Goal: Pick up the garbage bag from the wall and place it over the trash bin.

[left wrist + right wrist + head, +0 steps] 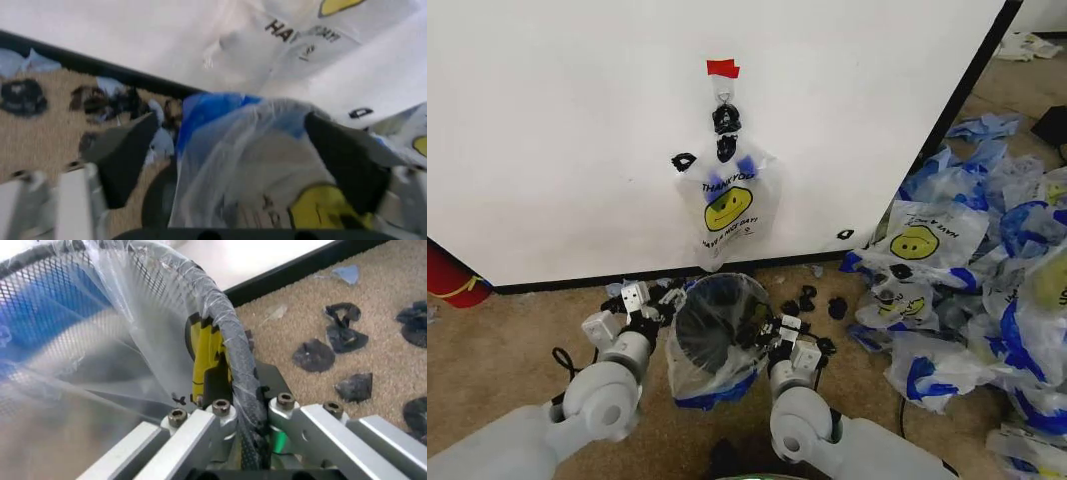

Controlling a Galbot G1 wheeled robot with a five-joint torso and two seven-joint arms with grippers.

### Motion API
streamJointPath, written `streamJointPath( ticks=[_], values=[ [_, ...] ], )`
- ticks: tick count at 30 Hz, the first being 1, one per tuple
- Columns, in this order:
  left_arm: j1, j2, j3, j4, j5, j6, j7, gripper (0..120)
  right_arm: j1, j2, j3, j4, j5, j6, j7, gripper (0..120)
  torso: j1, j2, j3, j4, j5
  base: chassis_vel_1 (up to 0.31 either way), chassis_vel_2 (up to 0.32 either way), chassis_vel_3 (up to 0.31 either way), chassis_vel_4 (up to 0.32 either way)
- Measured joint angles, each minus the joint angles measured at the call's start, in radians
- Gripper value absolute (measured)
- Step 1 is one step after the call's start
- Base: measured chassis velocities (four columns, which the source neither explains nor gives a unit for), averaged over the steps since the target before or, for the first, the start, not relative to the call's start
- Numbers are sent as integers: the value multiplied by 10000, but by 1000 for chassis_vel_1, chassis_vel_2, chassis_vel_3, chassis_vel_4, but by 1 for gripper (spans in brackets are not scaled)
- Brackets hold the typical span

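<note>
trash bin point(710, 330) at centre, before the wall point(557, 130) | garbage bag point(689, 372) draped over its rim | left gripper point(649, 305) at bin's 9 o'clock, right gripper point(774, 335) at 3 | another bag point(728, 205) hangs on wall at 12 | bag pile point(987, 290) at 3, well apart

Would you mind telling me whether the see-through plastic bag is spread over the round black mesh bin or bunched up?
Spread: the see-through plastic bag drapes over the round black mesh bin's rim, both hands beside it.

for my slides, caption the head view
The right gripper holds a garbage bag over the trash bin below the wall.
</note>
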Motion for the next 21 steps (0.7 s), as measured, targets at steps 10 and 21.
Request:
streamJointPath(
  ticks=[10, 21],
  values=[
    [449, 700, 236, -857, -1201, -139, -114, 100, -229, 31, 662, 65, -9, 58, -111, 0, 0, 0, 0, -3, -1, 0, 0, 0, 0],
    [553, 237, 424, -921, -1405, -327, -85, 98, -473, 43, 1806, 408, 387, 26, -128, 0, 0, 0, -2, -2, 0, 0, 0, 0, 0]
  ],
)
